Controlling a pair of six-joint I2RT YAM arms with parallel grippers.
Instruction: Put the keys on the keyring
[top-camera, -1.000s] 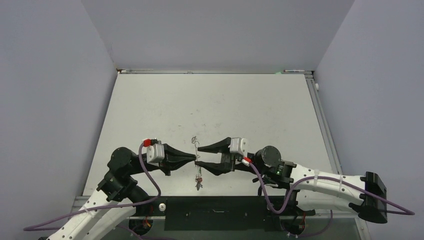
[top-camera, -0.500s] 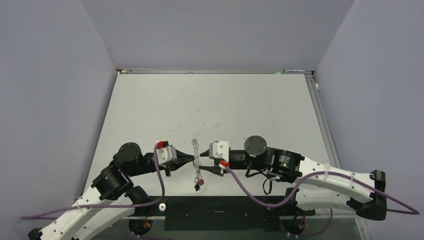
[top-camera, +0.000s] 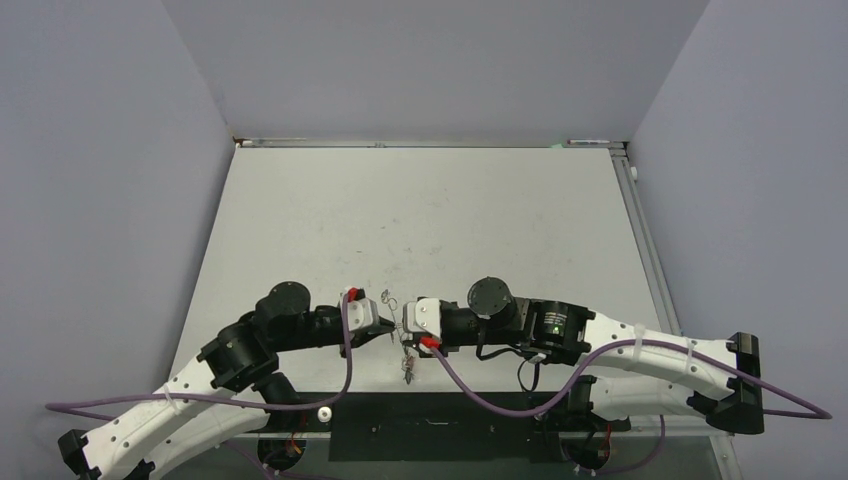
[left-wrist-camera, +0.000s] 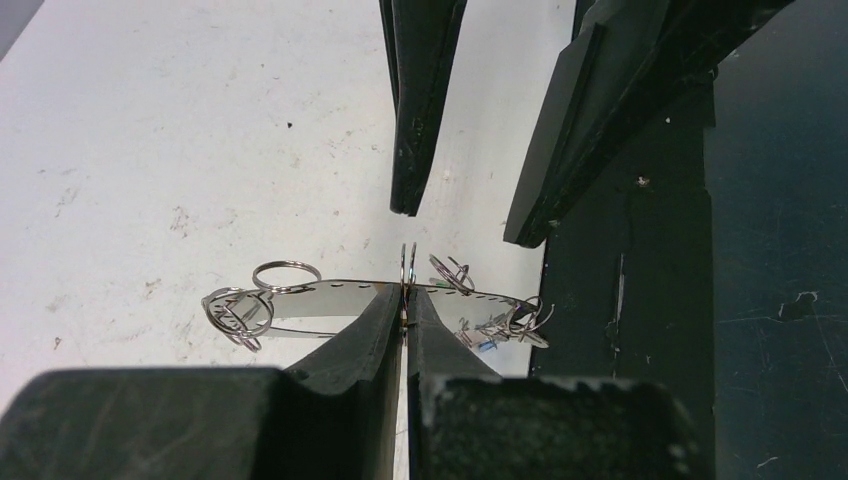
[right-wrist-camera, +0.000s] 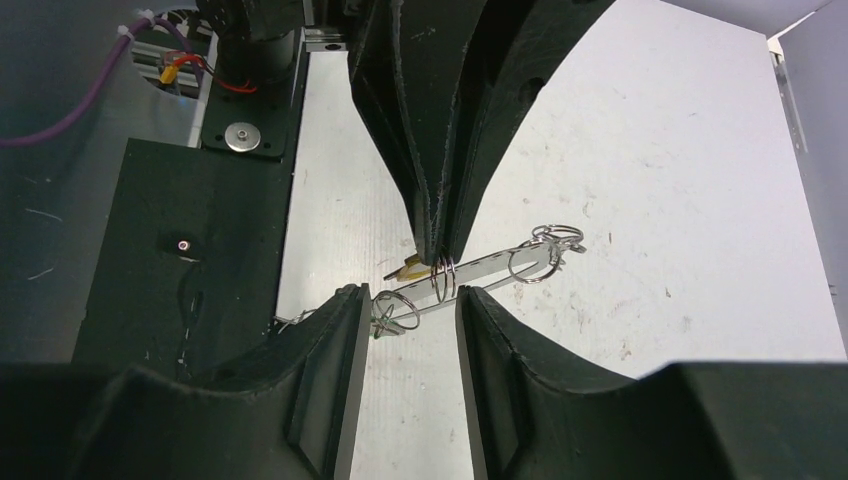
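No legible text, labels, numbers; tags on keys (top-camera: 406, 367) too small to tell.

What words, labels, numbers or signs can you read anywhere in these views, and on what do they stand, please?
None: no text is legible in any view.
Tags on the keyring: too small to show any print.
Right arm: only a green light, no lettering or brand visible.
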